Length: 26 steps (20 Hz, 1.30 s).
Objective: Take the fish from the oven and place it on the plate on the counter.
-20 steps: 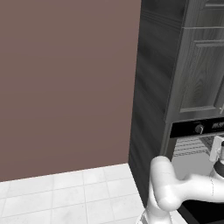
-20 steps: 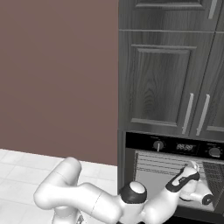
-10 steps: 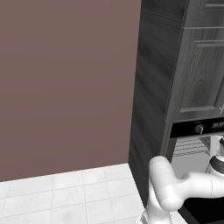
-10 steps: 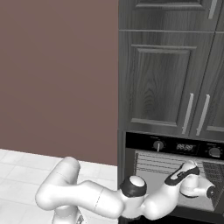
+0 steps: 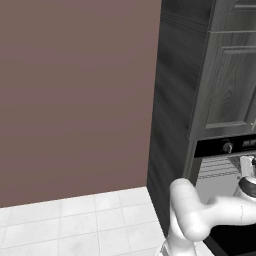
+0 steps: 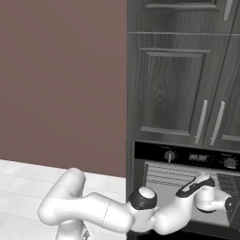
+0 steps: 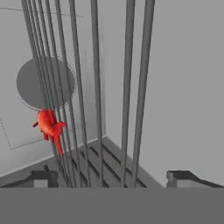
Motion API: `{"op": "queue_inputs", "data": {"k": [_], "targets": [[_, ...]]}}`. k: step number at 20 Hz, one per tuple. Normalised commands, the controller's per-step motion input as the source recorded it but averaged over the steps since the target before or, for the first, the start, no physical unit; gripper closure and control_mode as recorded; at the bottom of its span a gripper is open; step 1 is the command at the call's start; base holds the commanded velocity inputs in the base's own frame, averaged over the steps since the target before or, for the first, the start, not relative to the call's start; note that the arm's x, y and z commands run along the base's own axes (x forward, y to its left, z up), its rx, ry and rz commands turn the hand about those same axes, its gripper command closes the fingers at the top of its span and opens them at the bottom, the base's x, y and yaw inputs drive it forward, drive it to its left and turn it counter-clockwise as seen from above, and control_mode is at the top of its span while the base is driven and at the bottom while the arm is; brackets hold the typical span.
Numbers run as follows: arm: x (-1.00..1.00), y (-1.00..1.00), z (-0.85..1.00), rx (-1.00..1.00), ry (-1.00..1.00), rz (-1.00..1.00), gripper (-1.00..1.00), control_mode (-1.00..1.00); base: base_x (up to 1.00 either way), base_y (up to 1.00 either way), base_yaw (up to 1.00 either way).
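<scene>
Gripper (image 7: 111, 177) inside oven (image 6: 187, 171), fingers spread wide, holding nothing. Fish (image 7: 49, 126) lies ahead, left of the hand, behind the wire rack (image 7: 94, 87) bars.

So the oven (image 6: 187, 187) sits under the cabinet doors (image 6: 173, 89), wall to its left. Inside it, the fish (image 7: 49, 127) lies on the wire rack (image 7: 96, 109), toward the back wall.

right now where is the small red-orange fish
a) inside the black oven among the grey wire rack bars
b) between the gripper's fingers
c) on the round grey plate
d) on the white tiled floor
a: the hand view shows the small red-orange fish lying against the grey wire rack bars inside the black oven, ahead of the open gripper.
</scene>
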Motion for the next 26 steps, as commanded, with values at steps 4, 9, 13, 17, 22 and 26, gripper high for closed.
{"op": "queue_inputs", "data": {"k": [4,9,13,17,22,26], "targets": [[-0.67,0.00,-1.00,0.09,-0.25,0.08,-1.00,-1.00,0.00,0.00,0.00],[-0.06,0.03,-1.00,0.06,-0.32,0.03,-1.00,-1.00,0.00,0.00,0.00],[0.28,0.11,-0.90,0.02,-0.35,0.00,-1.00,-1.00,0.00,0.00,0.00],[0.38,0.11,-0.94,0.01,-0.33,0.00,-1.00,-1.00,0.00,0.00,0.00],[0.38,0.13,-0.96,0.00,-0.28,0.00,-1.00,-1.00,0.00,0.00,0.00],[0.36,0.18,-0.86,0.00,-0.25,0.00,-1.00,-1.00,0.00,0.00,0.00]]}}
